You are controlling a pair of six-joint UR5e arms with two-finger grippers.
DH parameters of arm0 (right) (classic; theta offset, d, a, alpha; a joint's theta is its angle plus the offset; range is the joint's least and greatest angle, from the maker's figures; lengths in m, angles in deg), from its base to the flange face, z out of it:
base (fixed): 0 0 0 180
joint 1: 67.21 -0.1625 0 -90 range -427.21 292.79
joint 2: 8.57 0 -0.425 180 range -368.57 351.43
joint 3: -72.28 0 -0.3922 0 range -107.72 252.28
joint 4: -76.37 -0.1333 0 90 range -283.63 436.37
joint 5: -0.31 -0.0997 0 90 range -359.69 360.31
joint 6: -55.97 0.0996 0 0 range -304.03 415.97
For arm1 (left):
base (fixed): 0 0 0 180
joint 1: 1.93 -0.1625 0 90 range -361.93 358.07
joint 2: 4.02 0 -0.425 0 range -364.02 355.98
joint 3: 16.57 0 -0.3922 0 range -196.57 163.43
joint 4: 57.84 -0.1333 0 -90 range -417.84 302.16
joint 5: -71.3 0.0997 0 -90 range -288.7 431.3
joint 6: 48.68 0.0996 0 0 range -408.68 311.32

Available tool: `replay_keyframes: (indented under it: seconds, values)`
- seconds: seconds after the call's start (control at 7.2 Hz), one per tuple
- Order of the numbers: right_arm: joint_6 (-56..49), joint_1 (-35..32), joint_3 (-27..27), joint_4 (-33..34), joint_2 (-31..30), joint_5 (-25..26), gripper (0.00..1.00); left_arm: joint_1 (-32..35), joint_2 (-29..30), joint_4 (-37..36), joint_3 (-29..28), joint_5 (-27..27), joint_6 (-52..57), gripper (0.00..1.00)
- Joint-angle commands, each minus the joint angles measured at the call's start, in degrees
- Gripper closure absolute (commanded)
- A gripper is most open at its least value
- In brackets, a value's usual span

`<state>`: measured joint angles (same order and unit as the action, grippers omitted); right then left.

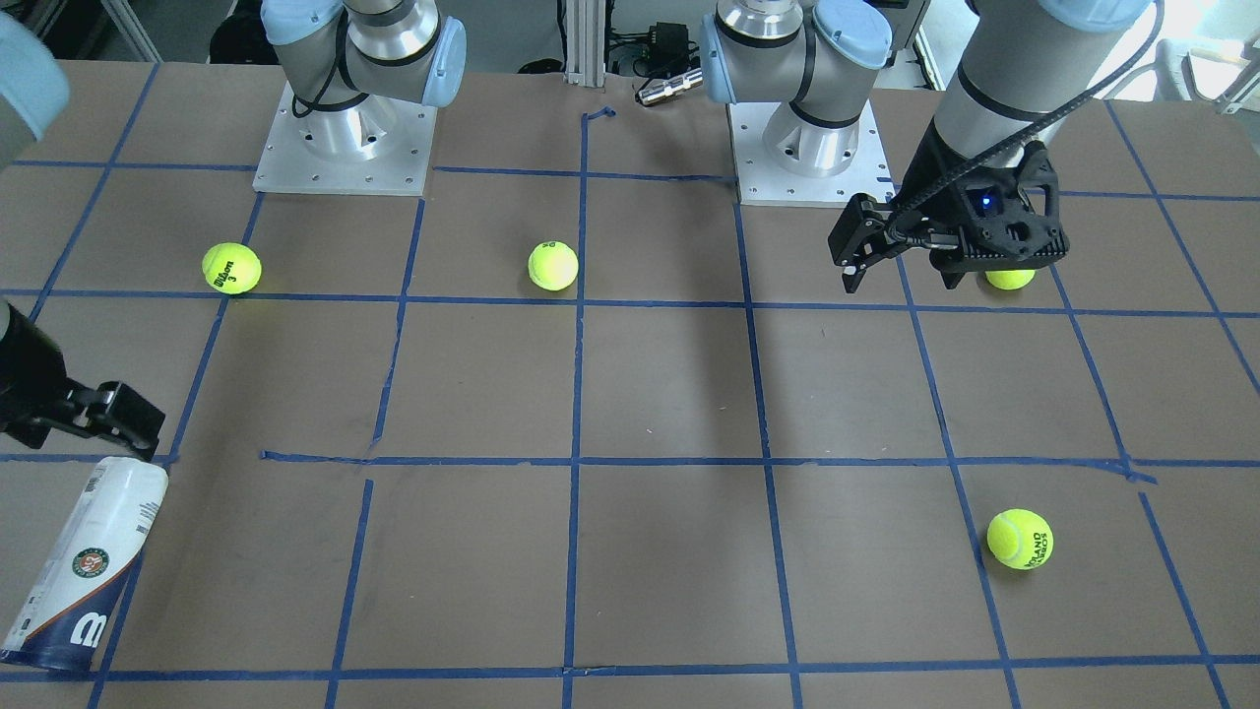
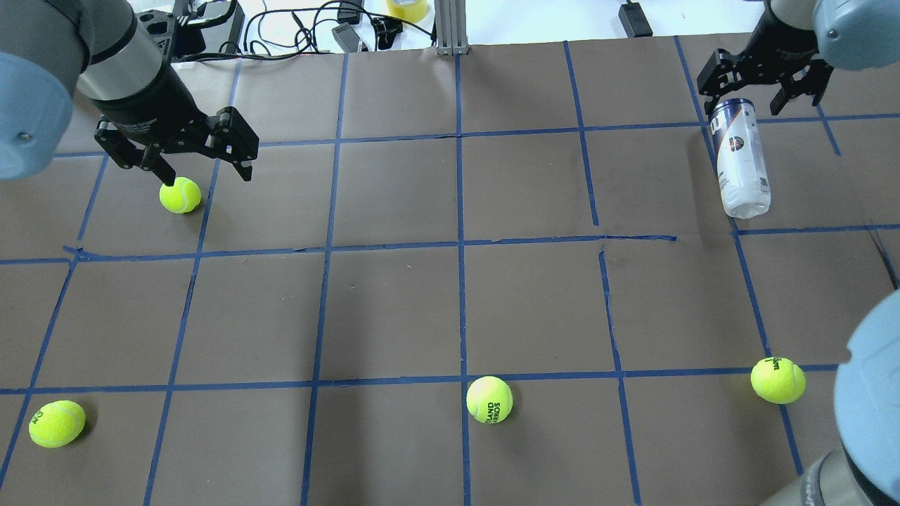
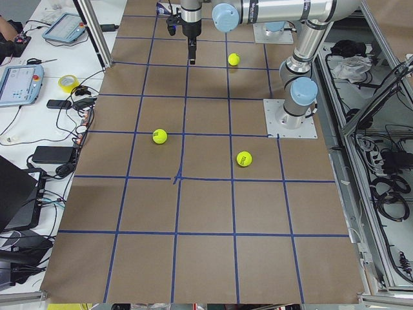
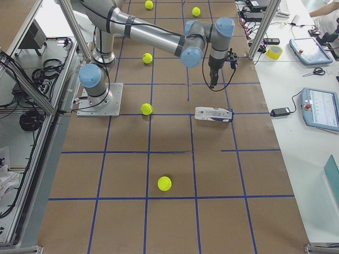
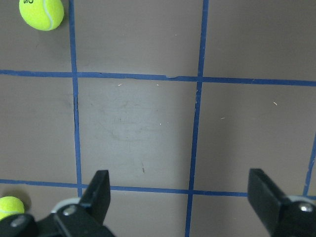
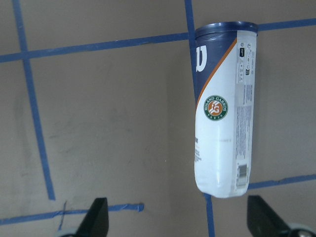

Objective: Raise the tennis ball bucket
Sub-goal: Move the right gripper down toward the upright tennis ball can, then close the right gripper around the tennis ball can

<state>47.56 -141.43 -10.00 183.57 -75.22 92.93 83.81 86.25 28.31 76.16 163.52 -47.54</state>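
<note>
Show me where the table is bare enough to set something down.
Barest: the table's middle squares, bordered by the tennis ball bucket, the ball beside the left gripper and the three near balls. Crowded: the far right corner, where the right gripper hangs by the bucket.

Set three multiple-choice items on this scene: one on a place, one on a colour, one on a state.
1. The tennis ball bucket lies: A) at table centre B) robot's near left C) robot's far right.
2. The tape lines are: A) red B) blue C) white.
3. The right pincer is: A) open, empty B) shut on the bucket C) shut on a ball.
C, the overhead view shows it far right; B, they show blue throughout; A, its fingers stand wide apart, gripping nothing.
</note>
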Motion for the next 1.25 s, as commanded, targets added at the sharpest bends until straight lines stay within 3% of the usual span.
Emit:
replay_keyframes:
  seconds: [0.0,0.56,1.11]
  values:
    - [-0.12,2.58,0.63,6.76,7.2,0.02,0.0,0.04,0.17,-0.28,-0.01,-0.03,0.09,0.0]
    - [-1.7,3.82,2.48,7.58,13.2,0.02,0.0,-0.04,0.08,-0.37,-0.01,-0.03,0.09,0.0]
    - [-4.6,4.7,2.39,7.67,15.32,0.2,0.0,-0.04,0.08,-0.37,0.08,0.06,0.18,0.0]
